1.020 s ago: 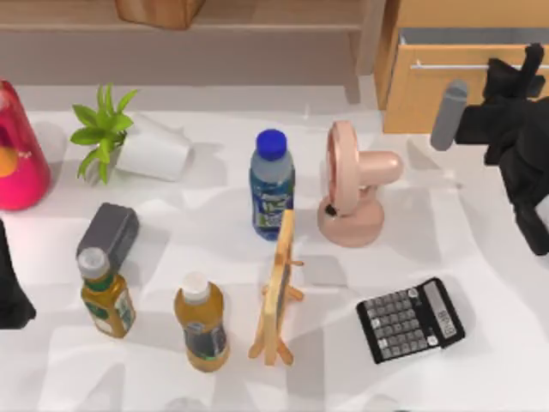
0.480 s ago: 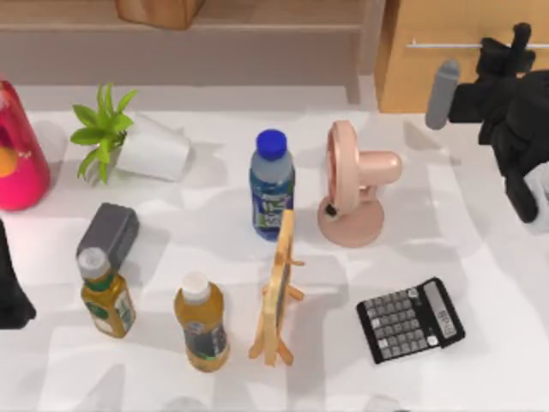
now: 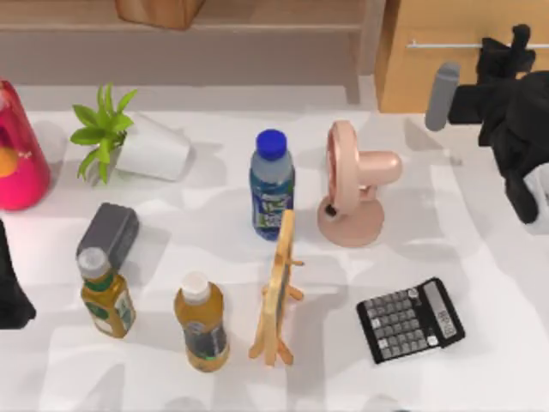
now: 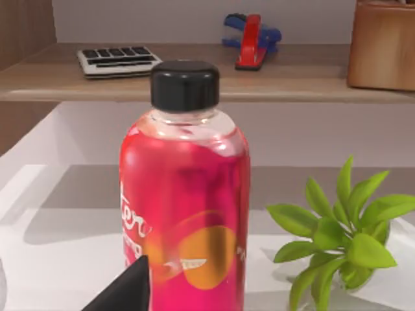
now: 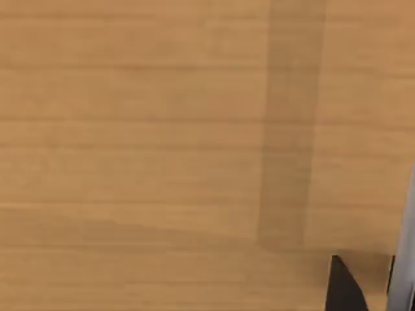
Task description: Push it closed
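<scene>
Top view: the drawer (image 3: pixel 446 60) sits at the table's (image 3: pixel 480 283) far right corner, its light-brown front flush with the cabinet and the silver bar handle (image 3: pixel 442 45) running across it. The right gripper (image 3: pixel 515 47) is against the drawer front at the handle's right end; whether its fingers are open or closed cannot be told. Right wrist view: wood grain of the drawer front at close range. The left arm (image 3: pixel 13 283) is parked at the table's left edge, beside the red bottle (image 4: pixel 185 207); its finger state cannot be told either.
</scene>
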Tool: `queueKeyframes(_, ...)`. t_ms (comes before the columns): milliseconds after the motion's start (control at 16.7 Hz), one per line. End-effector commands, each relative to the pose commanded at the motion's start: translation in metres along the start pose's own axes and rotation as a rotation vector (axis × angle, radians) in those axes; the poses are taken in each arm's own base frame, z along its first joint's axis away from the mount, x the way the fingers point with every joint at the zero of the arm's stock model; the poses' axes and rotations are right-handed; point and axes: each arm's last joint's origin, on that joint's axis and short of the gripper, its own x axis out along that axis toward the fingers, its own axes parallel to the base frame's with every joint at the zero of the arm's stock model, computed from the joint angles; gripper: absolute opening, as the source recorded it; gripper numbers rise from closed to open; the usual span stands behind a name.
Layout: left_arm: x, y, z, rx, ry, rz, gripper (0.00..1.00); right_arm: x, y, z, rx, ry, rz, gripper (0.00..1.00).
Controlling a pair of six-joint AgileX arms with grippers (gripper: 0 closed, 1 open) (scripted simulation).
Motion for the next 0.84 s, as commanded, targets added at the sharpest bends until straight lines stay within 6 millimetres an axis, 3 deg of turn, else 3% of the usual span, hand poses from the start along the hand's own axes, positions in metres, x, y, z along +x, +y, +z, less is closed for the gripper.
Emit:
queueKeyframes(480, 0.0000, 0.0000, 0.0000, 0.000, 0.000, 0.000, 1.00, 0.0000, 0.0000, 0.0000, 0.000, 0.000, 0.000, 0.98)
queueKeyframes(840, 0.0000, 0.0000, 0.0000, 0.000, 0.000, 0.000, 1.00, 0.0000, 0.0000, 0.0000, 0.000, 0.000, 0.000, 1.00)
